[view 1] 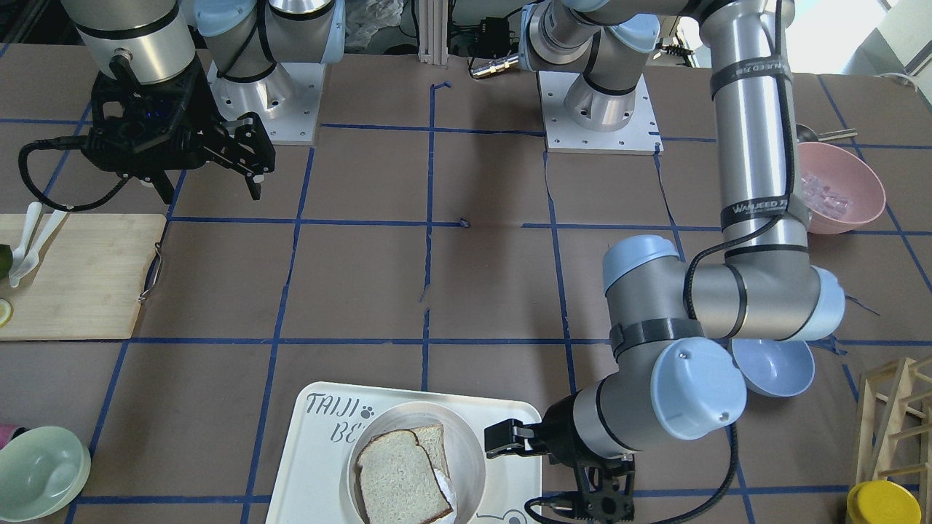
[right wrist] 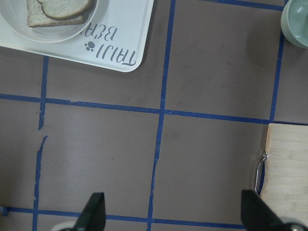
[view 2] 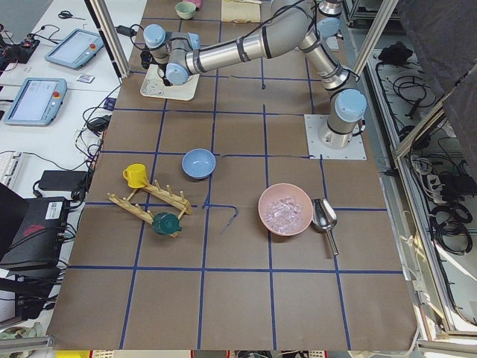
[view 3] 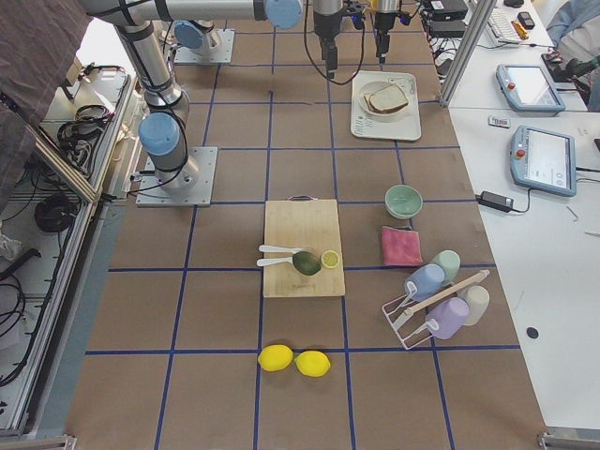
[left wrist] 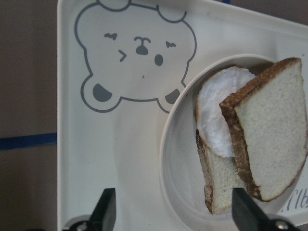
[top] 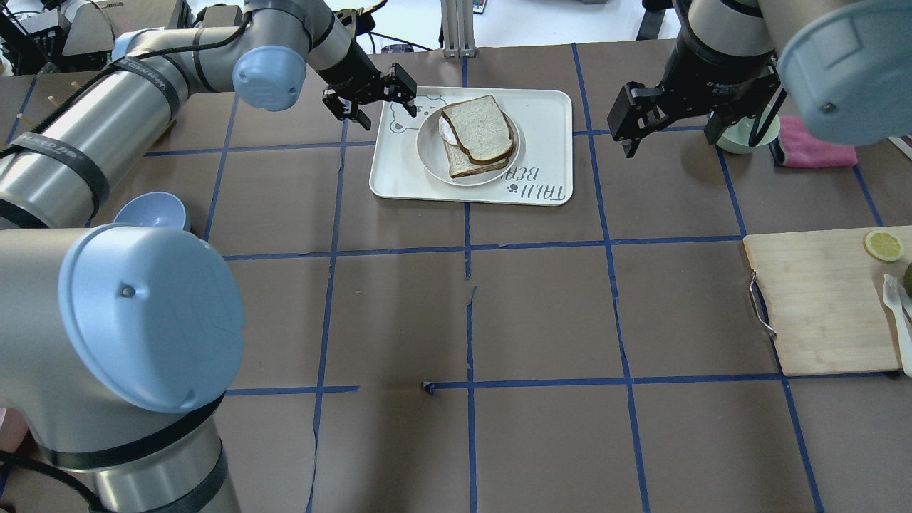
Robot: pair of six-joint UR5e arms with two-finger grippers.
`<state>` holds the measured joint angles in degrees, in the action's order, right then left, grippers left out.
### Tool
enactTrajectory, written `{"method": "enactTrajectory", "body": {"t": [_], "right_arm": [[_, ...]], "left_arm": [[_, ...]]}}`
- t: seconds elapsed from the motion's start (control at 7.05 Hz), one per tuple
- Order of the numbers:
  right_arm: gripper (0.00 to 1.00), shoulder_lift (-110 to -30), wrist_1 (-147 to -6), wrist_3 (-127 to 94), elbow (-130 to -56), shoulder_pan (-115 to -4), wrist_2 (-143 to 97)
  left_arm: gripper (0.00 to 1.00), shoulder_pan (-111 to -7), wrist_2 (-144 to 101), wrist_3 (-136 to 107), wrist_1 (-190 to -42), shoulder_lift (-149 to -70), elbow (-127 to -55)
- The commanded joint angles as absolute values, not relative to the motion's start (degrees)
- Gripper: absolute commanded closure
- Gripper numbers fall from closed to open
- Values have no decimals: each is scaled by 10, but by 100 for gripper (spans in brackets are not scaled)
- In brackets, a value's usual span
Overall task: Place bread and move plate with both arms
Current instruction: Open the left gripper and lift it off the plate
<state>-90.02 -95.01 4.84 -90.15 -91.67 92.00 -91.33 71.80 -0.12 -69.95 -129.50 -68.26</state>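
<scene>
underneath, egg slice [left wrist: 214, 115] mostly hidden by bread [left wrist: 269, 130], plate [left wrist: 180, 159] edge cropped

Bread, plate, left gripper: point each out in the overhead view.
bread [top: 479, 128], overhead view, middle of the top slice's face.
plate [top: 429, 148], overhead view, bare rim on its left side.
left gripper [top: 389, 118], overhead view, midway between its fingertips.

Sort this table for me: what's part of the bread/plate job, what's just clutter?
Job:
- bread, top slice on the plate
- plate
- left gripper, open at the plate's edge
- right gripper, open, off to the side

Clutter:
- TAIJI BEAR tray
- egg slice underneath
- cutting board
- lemon slice
- blue bowl
- pink bowl
- green bowl
- pink cloth
</scene>
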Motion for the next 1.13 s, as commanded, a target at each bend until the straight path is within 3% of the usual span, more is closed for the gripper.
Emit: {"method": "enactTrajectory", "body": {"t": [0.0,0.57,0.99], "right_arm": [[0,-901,-950,49,-902,-917,919],[0,-901,-950,53,-900,-917,920],[0,-901,-950,53,-899,-917,915]], "left_arm": [[0,-903,832,8,-793,-1231,-686],[0,-887,912,2,-979,-1067,-693],[0,-884,918,11,-976,-977,-801]]}}
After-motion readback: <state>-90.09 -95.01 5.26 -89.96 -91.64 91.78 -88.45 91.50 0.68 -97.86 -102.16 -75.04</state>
